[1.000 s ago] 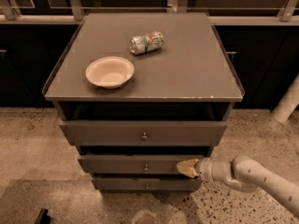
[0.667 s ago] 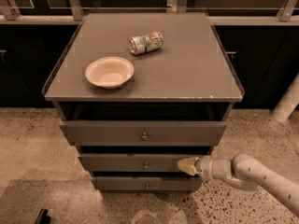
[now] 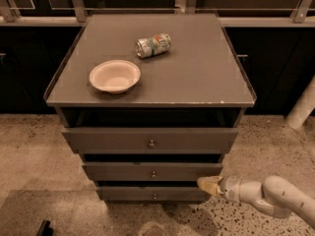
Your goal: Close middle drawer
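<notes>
middle drawer (image 3: 147, 171) long axis horiz, facing cam; tool (image 3: 208, 185) at right end

High front view, facing cabinet (image 3: 206, 73) — jaws lower right.

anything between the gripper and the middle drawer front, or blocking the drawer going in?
Nothing visible. The gripper is at the right end of the middle drawer front, no object between them. The drawer's inside is hidden under the top drawer, so a blockage there can't be ruled out.
</notes>
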Available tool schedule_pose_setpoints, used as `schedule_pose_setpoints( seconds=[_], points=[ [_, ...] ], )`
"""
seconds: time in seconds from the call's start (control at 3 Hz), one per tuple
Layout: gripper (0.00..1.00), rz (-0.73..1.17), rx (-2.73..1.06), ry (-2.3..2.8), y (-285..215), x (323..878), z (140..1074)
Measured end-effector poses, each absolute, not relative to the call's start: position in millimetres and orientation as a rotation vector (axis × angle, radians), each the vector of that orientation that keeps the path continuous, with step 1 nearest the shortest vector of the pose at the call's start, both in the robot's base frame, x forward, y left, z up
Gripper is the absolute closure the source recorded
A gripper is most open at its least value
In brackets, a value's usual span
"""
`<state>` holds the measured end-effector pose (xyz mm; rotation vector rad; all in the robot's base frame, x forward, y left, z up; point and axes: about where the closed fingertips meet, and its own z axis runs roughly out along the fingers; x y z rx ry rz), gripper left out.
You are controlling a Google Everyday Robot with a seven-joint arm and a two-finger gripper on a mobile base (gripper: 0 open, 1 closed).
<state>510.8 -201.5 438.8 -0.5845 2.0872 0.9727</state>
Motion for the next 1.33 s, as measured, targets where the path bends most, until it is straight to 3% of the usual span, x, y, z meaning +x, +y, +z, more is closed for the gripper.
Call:
schedule_pose_setpoints(
  seconds=[0.33, 1.33],
  points=[
    [0.81, 0.975, -0.58, 2.087, -203.2, 509.0, 439.3],
    [0.11, 0.975, -0.58, 2.087, -203.2, 509.0, 439.3]
  ],
)
